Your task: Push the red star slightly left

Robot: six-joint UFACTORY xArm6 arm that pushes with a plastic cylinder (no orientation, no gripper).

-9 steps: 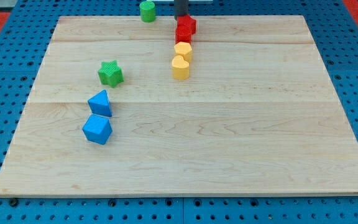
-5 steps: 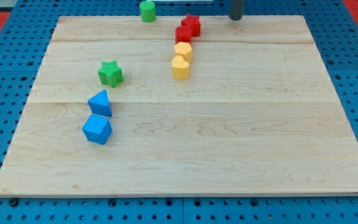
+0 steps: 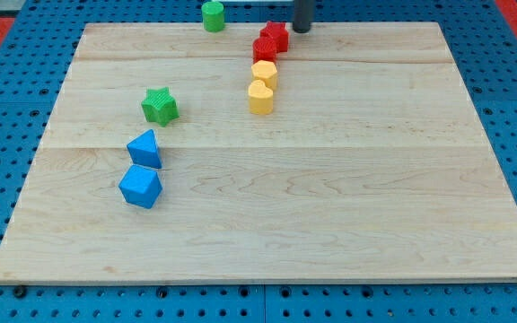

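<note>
Just off the right side of the red star (image 3: pixel 276 35) sits my tip (image 3: pixel 302 29), at the view's top edge of the wooden board (image 3: pixel 330 179), near the star and perhaps a hair short of touching it (there is no gripper to open or close here, only the plain rod end). That star lies near the top edge, a little right of centre, with a second red block (image 3: pixel 264 49) pressed against its lower left side. Below that come two yellow blocks (image 3: pixel 262 84), stacked in a short column down the view.

By my reading the star is small, light and rigid, so it should slide easily on the smooth wood, though its points could make it turn if struck off-centre. Contact belongs on its right face, at mid-height of the shape as seen from here. A leftward shove may also drag the touching red neighbour along.

Left of the star the board is open up to the green cylinder (image 3: pixel 212 15) at the top edge. A green star (image 3: pixel 160 105) and two blue blocks (image 3: pixel 143 170) lie well apart, lower left
</note>
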